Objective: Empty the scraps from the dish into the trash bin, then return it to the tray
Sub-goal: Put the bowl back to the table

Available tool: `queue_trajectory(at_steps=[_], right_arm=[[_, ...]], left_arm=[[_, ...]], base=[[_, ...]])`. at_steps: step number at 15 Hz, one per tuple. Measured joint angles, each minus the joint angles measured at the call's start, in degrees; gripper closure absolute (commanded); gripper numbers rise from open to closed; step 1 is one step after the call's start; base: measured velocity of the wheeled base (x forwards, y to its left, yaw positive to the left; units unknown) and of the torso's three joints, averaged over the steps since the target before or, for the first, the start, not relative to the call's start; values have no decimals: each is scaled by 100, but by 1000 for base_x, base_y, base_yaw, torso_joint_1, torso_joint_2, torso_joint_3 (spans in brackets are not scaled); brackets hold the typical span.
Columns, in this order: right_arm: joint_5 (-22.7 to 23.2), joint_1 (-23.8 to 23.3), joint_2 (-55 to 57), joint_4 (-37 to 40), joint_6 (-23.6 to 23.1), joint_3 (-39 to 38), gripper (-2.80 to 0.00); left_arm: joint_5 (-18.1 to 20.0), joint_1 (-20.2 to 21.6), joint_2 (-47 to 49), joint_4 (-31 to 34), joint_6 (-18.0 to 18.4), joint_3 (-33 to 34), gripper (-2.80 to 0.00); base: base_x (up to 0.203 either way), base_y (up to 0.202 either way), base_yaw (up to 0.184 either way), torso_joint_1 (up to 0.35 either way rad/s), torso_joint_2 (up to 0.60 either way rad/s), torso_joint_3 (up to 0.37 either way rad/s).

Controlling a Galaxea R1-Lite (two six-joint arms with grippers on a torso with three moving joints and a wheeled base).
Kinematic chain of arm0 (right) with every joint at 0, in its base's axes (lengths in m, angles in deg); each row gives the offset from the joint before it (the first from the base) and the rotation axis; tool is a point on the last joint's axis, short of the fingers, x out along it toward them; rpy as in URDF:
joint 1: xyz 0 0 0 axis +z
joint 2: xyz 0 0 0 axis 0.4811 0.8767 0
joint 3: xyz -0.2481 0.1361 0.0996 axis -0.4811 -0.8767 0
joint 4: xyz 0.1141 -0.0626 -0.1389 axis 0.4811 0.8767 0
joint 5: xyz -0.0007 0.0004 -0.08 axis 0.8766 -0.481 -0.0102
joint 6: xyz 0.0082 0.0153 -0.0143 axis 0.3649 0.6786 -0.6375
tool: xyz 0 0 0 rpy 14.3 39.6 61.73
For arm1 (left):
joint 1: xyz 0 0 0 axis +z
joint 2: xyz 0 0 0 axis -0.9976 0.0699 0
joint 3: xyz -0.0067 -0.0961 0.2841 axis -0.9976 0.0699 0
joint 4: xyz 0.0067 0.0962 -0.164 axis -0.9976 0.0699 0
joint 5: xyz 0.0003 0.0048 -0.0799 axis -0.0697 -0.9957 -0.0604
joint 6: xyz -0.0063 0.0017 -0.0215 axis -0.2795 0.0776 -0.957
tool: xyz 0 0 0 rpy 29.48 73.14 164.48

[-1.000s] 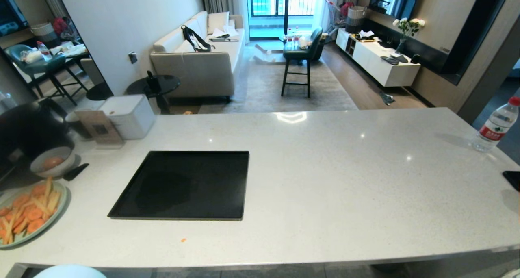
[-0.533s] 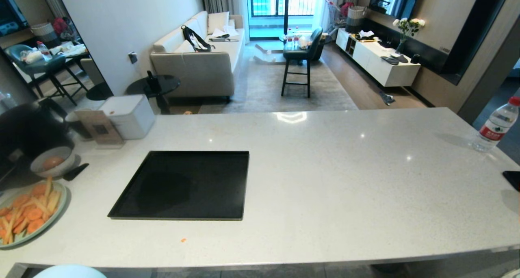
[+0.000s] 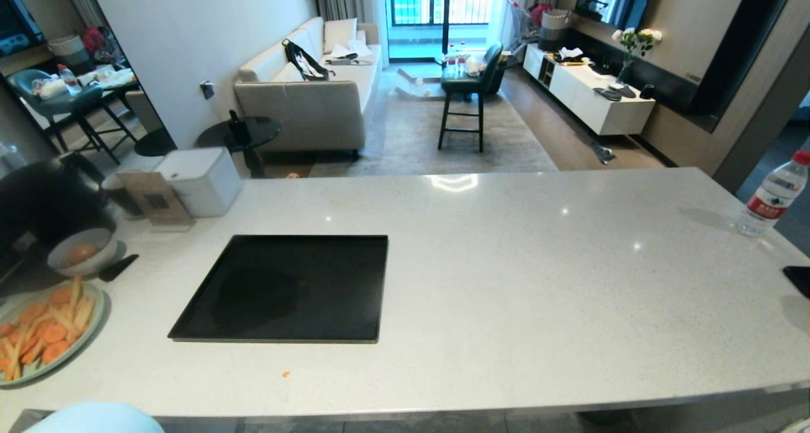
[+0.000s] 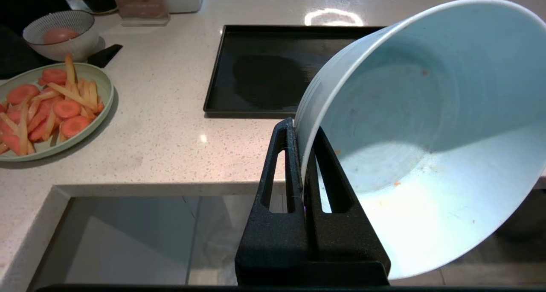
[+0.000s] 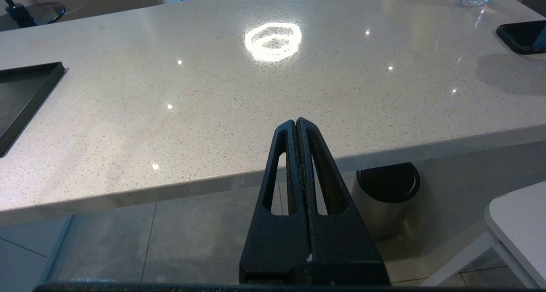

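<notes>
Here, from the head view, the black tray (image 3: 285, 287) lies bare on the pale worktop (image 3: 538, 281), left of centre. A green plate (image 3: 44, 332) heaped with carrot and fry pieces sits at the far left edge, a grey-beige bowl (image 3: 82, 252) just behind it, and one stray orange crumb (image 3: 285, 374) lies near the front edge. A pale blue curve of the dish (image 3: 95, 418) peeks in at the bottom left, below the worktop's rim.

Next, the left wrist view: the left tool (image 4: 303, 153) is clenched on the rim of the dish (image 4: 426, 134), one finger inside, one outside. The dish is tipped on its side, mouth towards the camera, hanging off the worktop's front edge over the floor. Inside there are only a few orange specks; the scraps themselves are not in it, so I judge the emptying done. The trash bin I cannot find here.

Last, the right wrist view: the right tool (image 5: 297, 125) is closed on nothing, parked higher than the worktop, near its front edge, with a dark steel cylinder with a black top (image 5: 386, 198) down on the floor.

Returning looks to be the step in hand. The next move calls for levelling the dish, carrying it up over the edge and setting it inside the tray.
</notes>
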Motion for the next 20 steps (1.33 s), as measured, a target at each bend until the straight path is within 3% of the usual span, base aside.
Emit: queue_trajectory(at_steps=[6, 14, 17, 20], right_arm=[[0, 0, 0, 0, 0, 0, 0], [0, 0, 0, 0, 0, 0, 0], [0, 0, 0, 0, 0, 0, 0], [0, 0, 0, 0, 0, 0, 0]], left_arm=[[12, -170, 2482, 70, 193, -1551, 0], [-37, -211, 7092, 184, 1123, -5153, 0], [-150, -227, 8529, 903, 1303, -6764, 0], [-283, -178, 9655, 2201, 1365, -8068, 0]], base=[[0, 0, 0, 0, 0, 0], [0, 0, 0, 0, 0, 0], [0, 0, 0, 0, 0, 0], [0, 0, 0, 0, 0, 0]])
